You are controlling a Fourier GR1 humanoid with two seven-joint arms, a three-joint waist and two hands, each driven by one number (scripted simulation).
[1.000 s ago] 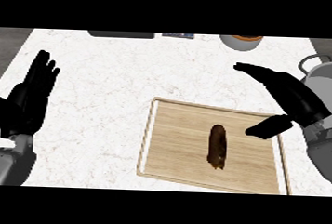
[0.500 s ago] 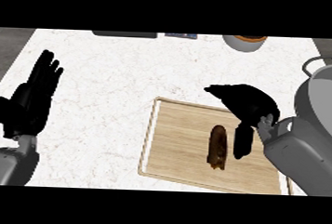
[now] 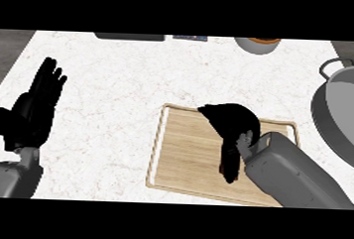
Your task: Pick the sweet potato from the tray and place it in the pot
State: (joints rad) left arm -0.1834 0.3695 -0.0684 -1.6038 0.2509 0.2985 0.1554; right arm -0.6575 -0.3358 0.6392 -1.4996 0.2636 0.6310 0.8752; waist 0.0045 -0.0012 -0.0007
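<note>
Right hand over the tray, on the sweet potato.

Wooden tray [image 3: 180,156] lies at centre-bottom of the white counter [image 3: 123,80]. The right hand [image 3: 231,121] is on top of the sweet potato [image 3: 229,168], fingers reaching left past its upper end, thumb lying over it; whether they grip it, cannot tell. The dark shape below the hand is its thumb, hiding nearly all of the sweet potato. Left hand [image 3: 35,111] rests open at left edge, fingers up. Grey pot [image 3: 340,115] at right edge.

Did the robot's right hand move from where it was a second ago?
Yes. The right hand has swung left, away from the pot, and now hangs over the wooden tray, right above the sweet potato.
</note>
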